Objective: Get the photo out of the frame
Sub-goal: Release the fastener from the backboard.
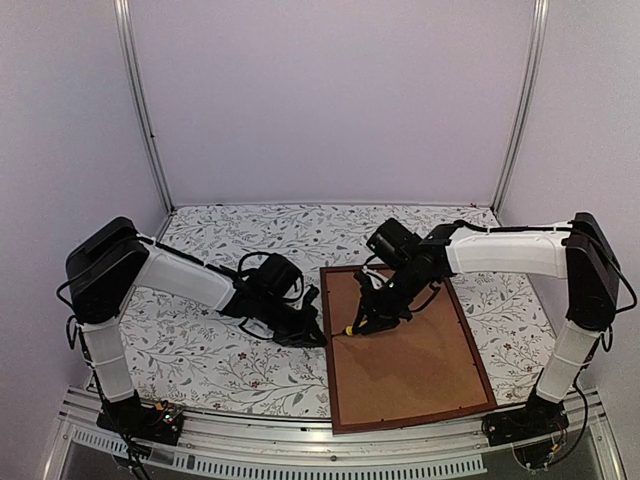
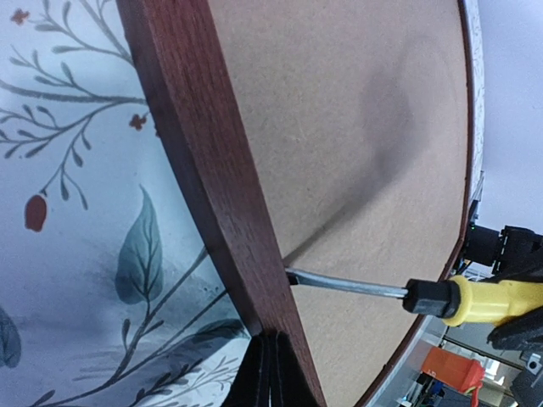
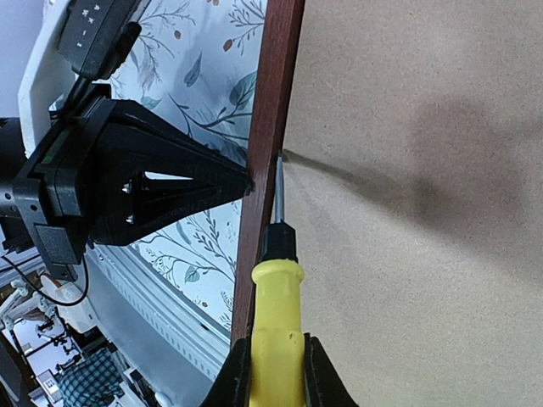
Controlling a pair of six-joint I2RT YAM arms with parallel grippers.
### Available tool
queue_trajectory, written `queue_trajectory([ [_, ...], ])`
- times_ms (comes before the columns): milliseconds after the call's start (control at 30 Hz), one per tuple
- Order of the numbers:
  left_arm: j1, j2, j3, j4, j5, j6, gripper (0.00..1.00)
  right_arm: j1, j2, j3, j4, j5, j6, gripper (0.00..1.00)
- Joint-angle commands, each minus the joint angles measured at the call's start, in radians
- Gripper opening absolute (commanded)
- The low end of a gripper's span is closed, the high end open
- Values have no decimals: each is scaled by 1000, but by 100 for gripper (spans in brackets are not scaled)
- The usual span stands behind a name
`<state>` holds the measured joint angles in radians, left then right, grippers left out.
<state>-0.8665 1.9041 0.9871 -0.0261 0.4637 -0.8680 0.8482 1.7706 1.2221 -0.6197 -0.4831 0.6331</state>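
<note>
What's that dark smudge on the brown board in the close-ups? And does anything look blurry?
Right wrist view: the smudge is a soft shadow on the backing board, spreading right from the tip of the screwdriver. Left wrist view: the same kind of soft shadow shows, and the left gripper at the bottom edge is out of focus. Top view: even light, no glare on the table.

Lab booth: white walls (image 1: pixel 330 100), aluminium rails (image 1: pixel 145 115)
</note>
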Motion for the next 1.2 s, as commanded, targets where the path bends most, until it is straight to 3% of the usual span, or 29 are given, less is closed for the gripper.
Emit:
queue_trajectory([
  [0, -34, 53, -16, 152, -11, 1, 3, 119, 116, 125, 13, -12, -7, 0],
  [867, -45, 32, -100, 399, 41, -23, 3, 284, 447, 673, -269, 140, 130, 0],
  [1167, -45, 19, -129, 432, 53, -29, 2, 305, 506, 752, -282, 135, 164, 0],
])
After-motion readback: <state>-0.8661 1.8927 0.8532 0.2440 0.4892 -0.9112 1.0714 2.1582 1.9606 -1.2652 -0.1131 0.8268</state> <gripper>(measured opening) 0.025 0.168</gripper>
